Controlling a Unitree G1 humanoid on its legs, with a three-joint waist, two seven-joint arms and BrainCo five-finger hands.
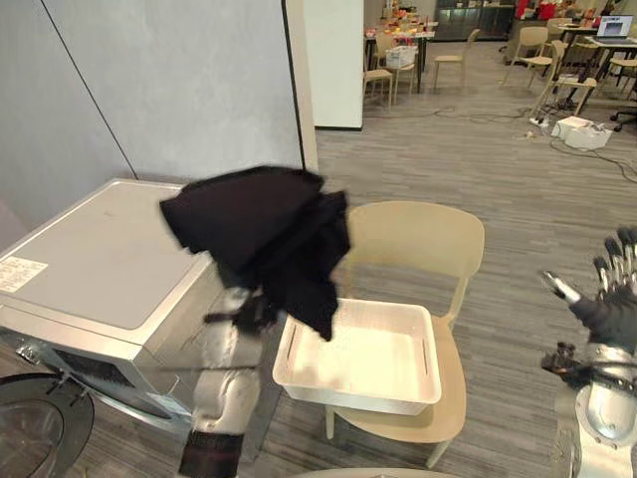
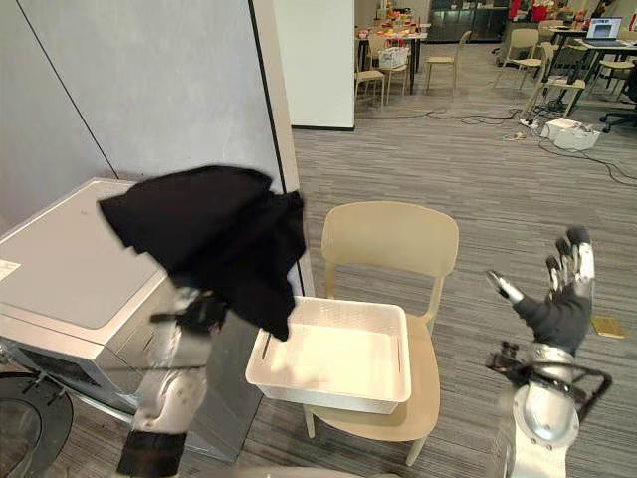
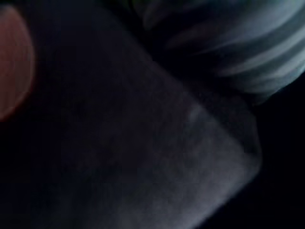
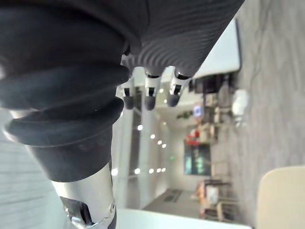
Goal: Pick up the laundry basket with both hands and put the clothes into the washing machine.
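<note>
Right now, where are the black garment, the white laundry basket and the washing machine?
black garment (image 1: 264,224): left eye view, middle of the bunched cloth.
white laundry basket (image 1: 358,395): left eye view, its near wall.
washing machine (image 1: 90,254): left eye view, its flat top panel.

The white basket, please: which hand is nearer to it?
Left. The left hand, under the black garment, is beside the basket; the right hand is raised beyond the chair.
</note>
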